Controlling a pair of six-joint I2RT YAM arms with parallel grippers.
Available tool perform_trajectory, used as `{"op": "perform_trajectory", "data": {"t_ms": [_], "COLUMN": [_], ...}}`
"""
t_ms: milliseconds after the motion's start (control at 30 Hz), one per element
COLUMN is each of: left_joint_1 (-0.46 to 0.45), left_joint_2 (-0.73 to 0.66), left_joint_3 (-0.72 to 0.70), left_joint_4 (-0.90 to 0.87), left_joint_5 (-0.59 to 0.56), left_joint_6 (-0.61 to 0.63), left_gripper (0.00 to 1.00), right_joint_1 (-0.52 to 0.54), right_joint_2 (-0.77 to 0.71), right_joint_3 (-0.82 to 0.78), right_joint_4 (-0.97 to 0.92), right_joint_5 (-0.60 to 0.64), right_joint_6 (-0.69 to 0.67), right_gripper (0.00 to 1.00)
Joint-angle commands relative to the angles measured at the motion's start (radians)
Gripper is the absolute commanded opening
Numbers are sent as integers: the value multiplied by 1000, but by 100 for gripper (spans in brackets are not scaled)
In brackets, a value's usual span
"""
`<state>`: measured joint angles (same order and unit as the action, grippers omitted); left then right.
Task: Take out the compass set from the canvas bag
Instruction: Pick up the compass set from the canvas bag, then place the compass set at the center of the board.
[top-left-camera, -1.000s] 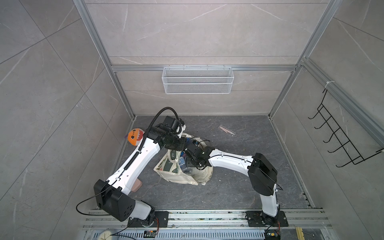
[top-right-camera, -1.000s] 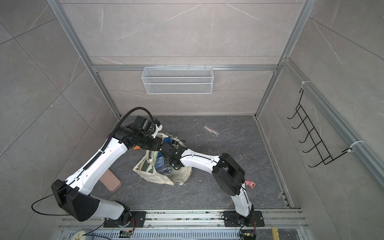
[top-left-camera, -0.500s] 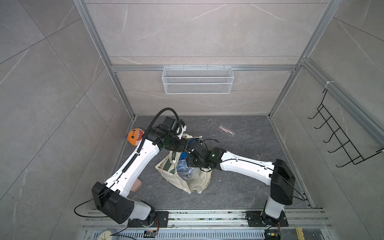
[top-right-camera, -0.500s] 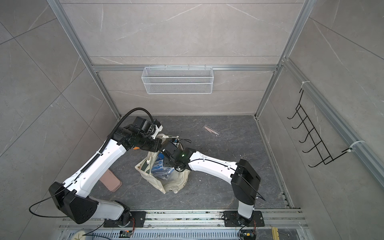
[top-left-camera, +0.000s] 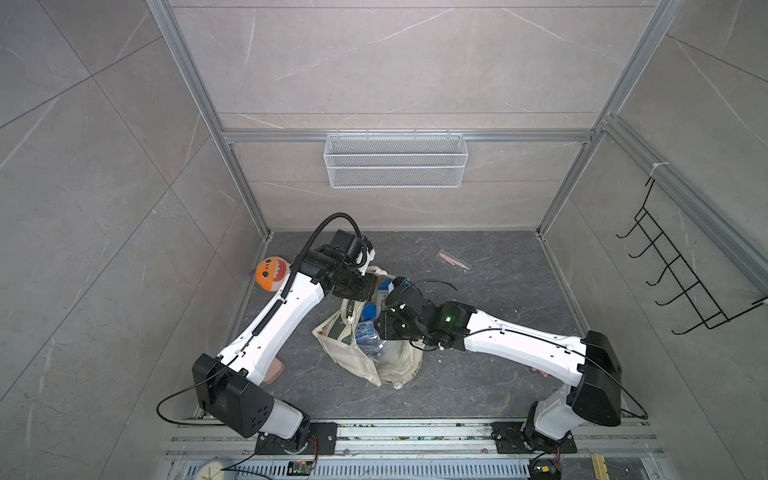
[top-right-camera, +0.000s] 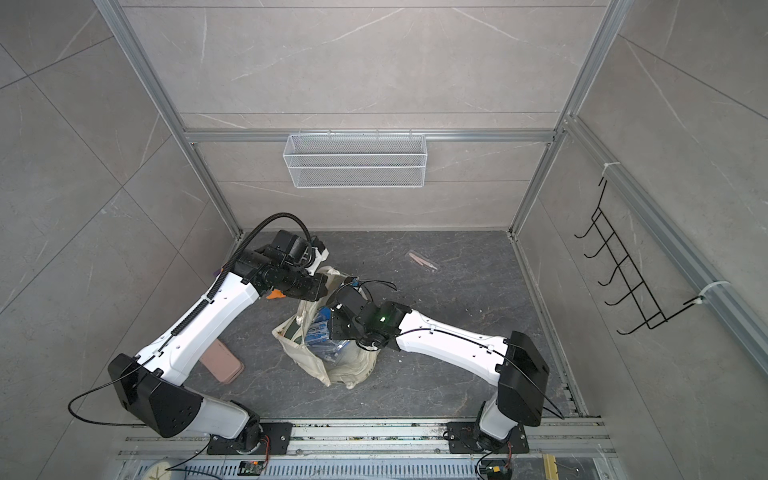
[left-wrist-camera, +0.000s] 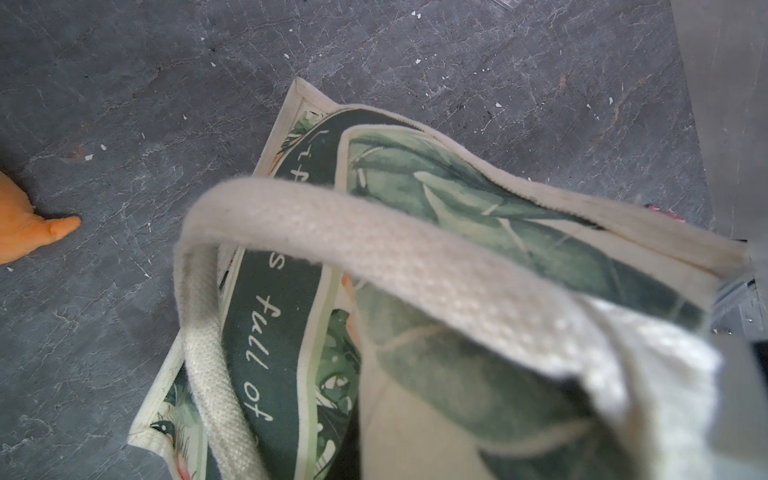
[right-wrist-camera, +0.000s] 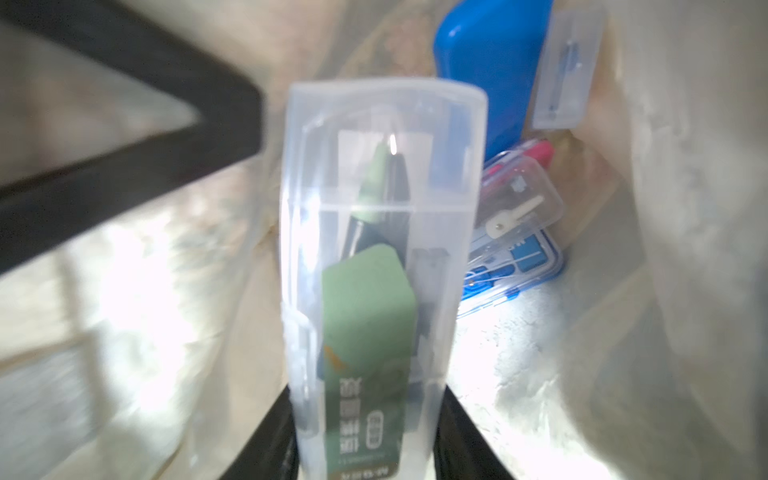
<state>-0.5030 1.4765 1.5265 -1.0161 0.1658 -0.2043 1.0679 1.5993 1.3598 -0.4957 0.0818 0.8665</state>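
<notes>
The cream canvas bag (top-left-camera: 361, 365) (top-right-camera: 316, 365) stands open-mouthed on the dark floor, its green lettered panel (left-wrist-camera: 270, 316) facing the left wrist view. My left gripper (top-left-camera: 370, 287) (top-right-camera: 322, 286) is shut on the bag's upper rim beside a loop handle (left-wrist-camera: 374, 245) and holds it up; its fingers are hidden by cloth. My right gripper (top-left-camera: 380, 328) (right-wrist-camera: 368, 419) reaches into the mouth. Its black fingers (right-wrist-camera: 270, 440) are shut on a clear plastic case, the compass set (right-wrist-camera: 374, 249), holding a compass and a green eraser. The case stays within the bag's walls.
Deeper in the bag lie a blue case (right-wrist-camera: 494, 70) and small clear boxes (right-wrist-camera: 519, 199). On the floor are an orange plush toy (top-left-camera: 271, 272), a pink case (top-right-camera: 222, 359) and a clear packet (top-left-camera: 453, 259). A wire basket (top-left-camera: 395, 160) and a hook rack (top-left-camera: 681, 282) hang on the walls.
The right arm's elbow has swung out to the right while its gripper stays at the bag's mouth. The bag's body has shifted toward the front. The left arm has barely moved.
</notes>
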Motion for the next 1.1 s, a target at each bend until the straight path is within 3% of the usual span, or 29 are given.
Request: {"op": "perform_trajectory", "data": {"t_ms": [0, 533, 867, 1067], "left_joint_1": [10, 38, 53, 53], "left_joint_2": [6, 54, 48, 43], "left_joint_3": [52, 97, 95, 98], "left_joint_4": [19, 13, 10, 16], "left_joint_5": [-8, 3, 13, 26], "left_joint_6": [-18, -28, -19, -28], "left_gripper": [0, 0, 0, 0], "right_joint_1": [13, -8, -259, -448], "right_joint_2": [-42, -257, -374, -354], "right_joint_3": [-39, -69, -57, -60], "right_joint_4": [7, -116, -207, -229], "right_joint_5": [-40, 9, -58, -112], "right_joint_6": [-31, -99, -178, -224], "right_gripper": [31, 31, 31, 31]}}
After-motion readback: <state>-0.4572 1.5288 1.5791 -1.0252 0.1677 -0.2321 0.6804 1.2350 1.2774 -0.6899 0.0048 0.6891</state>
